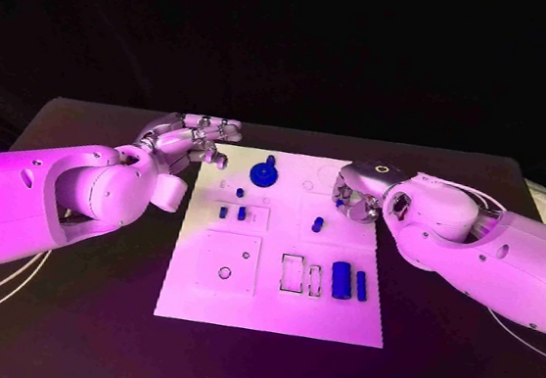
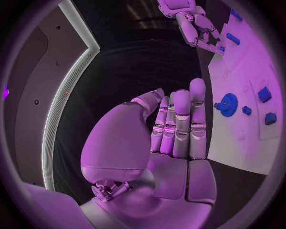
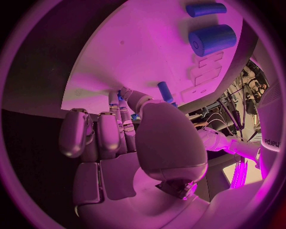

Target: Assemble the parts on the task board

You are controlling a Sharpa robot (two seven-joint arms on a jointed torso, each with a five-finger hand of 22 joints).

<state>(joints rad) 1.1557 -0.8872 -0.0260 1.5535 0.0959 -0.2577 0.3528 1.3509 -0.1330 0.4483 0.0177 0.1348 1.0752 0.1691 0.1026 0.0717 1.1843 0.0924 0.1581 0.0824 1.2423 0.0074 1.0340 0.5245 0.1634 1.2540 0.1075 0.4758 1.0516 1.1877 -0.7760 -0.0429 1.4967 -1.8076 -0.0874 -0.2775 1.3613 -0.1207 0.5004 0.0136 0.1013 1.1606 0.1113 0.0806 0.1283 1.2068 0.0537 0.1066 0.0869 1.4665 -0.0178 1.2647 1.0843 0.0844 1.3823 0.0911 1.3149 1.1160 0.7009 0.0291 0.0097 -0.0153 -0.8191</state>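
Task board lies mid-counter. Right hand pinches a small blue peg over it, seemingly mid-placement; insertion needs careful alignment. Left hand hovers released beside the gear.

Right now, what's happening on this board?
The right hand is just above the task board, its fingertips on a small blue part near the board's right edge. The left hand hovers at the far left corner, holding nothing. A blue gear, a thick cylinder and several pegs lie unassembled.
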